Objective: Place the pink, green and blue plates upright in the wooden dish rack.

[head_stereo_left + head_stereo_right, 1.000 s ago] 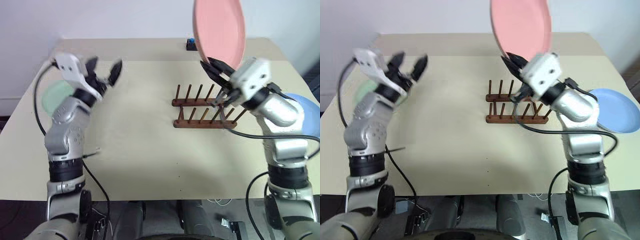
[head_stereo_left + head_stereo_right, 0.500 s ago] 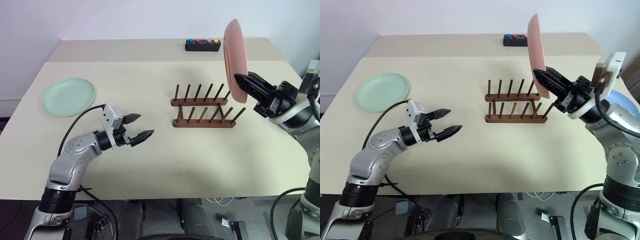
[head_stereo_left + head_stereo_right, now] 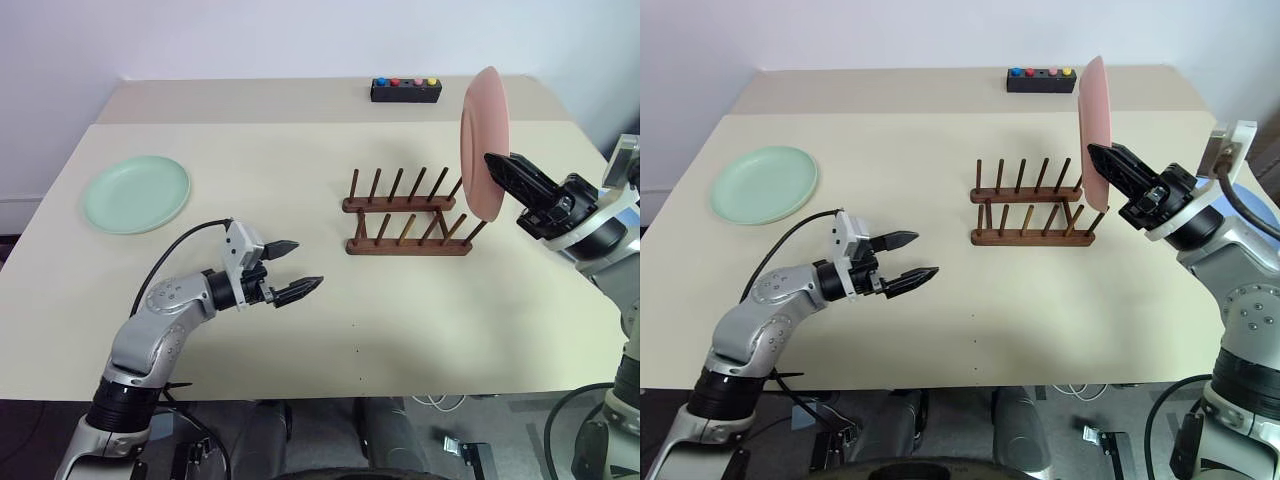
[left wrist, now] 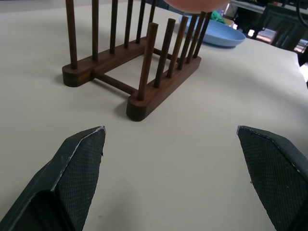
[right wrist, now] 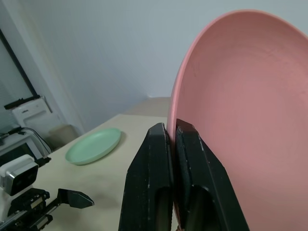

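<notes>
Above the dark-brown pegged wooden dish rack (image 3: 407,213), right gripper (image 3: 497,166) jaws pinch the upright pink plate (image 3: 484,143); left gripper (image 3: 296,268) jaws spread.

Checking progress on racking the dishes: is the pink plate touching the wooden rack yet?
Cannot tell. In the left eye view the pink plate, pinched by the right gripper, overlaps the rack's end pegs, with no contact or gap plainly shown.

I can't see all of the blue plate (image 4: 215,36): in my left wrist view the rack's (image 4: 139,72) pegs cover its left end. The pink plate (image 4: 197,5) is cut off there by the picture's edge, leaving only its lowest rim.
</notes>
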You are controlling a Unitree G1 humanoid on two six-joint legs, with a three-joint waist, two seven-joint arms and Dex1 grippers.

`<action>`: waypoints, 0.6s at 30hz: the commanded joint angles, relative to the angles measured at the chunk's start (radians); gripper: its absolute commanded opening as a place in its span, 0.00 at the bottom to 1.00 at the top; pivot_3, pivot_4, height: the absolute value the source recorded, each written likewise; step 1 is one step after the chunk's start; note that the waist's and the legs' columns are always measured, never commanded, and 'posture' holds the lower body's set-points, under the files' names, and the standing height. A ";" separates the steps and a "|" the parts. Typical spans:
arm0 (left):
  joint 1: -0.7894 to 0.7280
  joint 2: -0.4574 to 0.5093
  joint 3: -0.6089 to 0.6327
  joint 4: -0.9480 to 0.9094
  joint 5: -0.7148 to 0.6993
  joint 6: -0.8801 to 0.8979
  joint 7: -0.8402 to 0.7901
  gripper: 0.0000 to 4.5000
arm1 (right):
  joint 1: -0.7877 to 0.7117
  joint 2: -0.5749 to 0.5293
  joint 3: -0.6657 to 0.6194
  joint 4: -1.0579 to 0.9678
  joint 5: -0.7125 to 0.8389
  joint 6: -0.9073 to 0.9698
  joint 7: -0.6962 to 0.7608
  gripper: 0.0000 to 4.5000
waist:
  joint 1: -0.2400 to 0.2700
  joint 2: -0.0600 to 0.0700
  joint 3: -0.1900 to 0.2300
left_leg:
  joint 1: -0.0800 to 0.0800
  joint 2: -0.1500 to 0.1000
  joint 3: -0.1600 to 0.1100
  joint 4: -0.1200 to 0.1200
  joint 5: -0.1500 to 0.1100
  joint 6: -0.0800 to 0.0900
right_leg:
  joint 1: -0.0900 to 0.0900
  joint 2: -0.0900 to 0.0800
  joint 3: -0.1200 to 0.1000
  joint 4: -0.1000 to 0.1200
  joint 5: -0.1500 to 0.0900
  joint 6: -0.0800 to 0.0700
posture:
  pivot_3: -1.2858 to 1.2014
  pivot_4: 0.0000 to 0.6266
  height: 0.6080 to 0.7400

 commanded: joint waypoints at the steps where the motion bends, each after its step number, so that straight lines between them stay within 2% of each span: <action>1: 0.007 -0.002 -0.009 -0.042 0.001 0.000 -0.004 0.99 | -0.008 -0.022 -0.028 -0.029 0.046 -0.001 0.018 0.00 | 0.000 0.000 0.000 | 0.000 0.000 0.000 0.000 0.000 0.000 | 0.000 0.000 0.000 0.000 0.000 0.000 | 0.52 0.24 1.00; 18: 0.012 -0.006 -0.025 -0.041 0.009 -0.006 0.003 0.99 | -0.039 -0.045 -0.025 0.080 0.084 0.022 0.033 0.00 | -0.001 0.000 0.000 | 0.000 0.000 0.000 0.000 0.000 0.000 | 0.000 0.000 0.000 0.000 0.000 0.000 | 0.52 0.24 1.00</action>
